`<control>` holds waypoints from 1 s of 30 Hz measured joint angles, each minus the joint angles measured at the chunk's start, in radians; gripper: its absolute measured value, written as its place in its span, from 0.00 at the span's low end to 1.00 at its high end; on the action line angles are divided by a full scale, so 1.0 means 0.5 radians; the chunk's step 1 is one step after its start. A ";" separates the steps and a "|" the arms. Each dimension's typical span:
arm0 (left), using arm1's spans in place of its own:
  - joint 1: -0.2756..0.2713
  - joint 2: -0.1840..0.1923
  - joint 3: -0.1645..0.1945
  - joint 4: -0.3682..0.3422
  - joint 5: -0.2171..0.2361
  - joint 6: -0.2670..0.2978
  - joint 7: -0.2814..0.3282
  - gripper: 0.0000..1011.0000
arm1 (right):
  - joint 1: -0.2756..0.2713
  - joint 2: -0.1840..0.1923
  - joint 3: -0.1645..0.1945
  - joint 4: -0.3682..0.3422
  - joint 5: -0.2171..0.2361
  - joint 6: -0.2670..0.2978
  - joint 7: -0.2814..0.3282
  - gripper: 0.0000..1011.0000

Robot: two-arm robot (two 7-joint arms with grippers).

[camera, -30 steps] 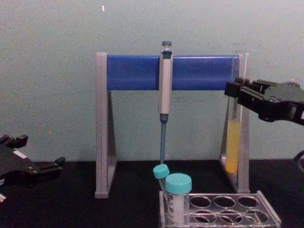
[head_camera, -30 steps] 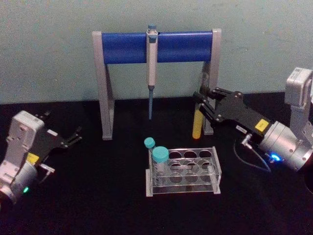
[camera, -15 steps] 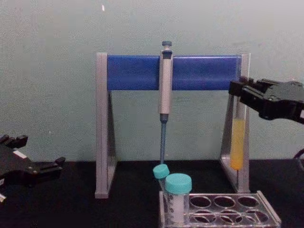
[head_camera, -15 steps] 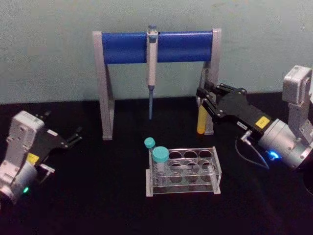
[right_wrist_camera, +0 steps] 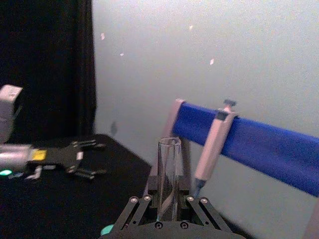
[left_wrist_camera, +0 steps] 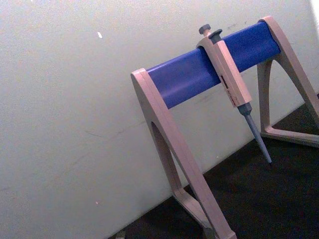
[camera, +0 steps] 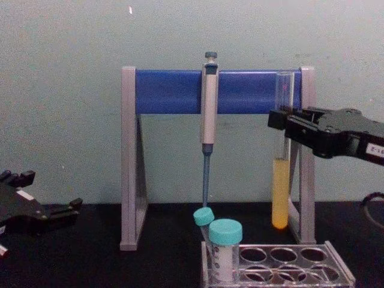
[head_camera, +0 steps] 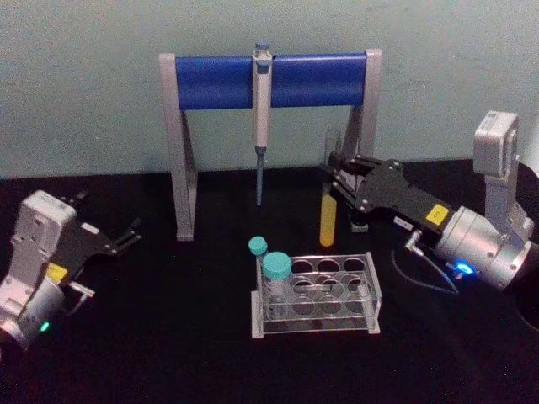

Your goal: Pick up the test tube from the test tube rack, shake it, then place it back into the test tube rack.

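Our right claw, black and angular with a yellow label too small to read, grips the slim clear glass tube upright. Yellow liquid fills its rounded bottom, in the air just beyond the clear plastic rack of round holes. Our left claw rests far left, fingers spread.

No text, brand or number legible anywhere. Small yellow rectangular sticker on black body of right hand, near silver wrist: dark marks, unreadable. Second yellow sticker on side of left hand: too small to read. Chest view: white label strip on right hand's side, print illegible. Slim grey pipette hanging on blue-barred grey stand: dark marking strip on body, figures not readable.
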 joint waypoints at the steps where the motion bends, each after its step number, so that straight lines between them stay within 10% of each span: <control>1: 0.000 0.000 0.000 0.000 0.000 0.000 0.000 0.99 | 0.000 0.015 -0.005 -0.012 0.011 0.021 0.014 0.23; 9: 0.000 0.000 0.000 0.000 0.000 0.000 0.000 0.99 | -0.041 0.197 -0.033 -0.187 0.037 0.195 0.021 0.23; 16: 0.000 0.000 0.000 0.000 0.000 0.000 0.000 0.99 | -0.086 0.321 -0.046 -0.352 -0.220 0.278 -0.238 0.23; 22: 0.000 0.000 0.000 0.000 0.000 0.000 0.000 0.99 | -0.102 0.316 -0.052 -0.401 -0.491 0.286 -0.451 0.23; 30: 0.000 0.000 0.000 0.000 0.000 0.000 0.000 0.99 | -0.125 0.182 0.009 -0.331 -0.551 0.089 -0.569 0.23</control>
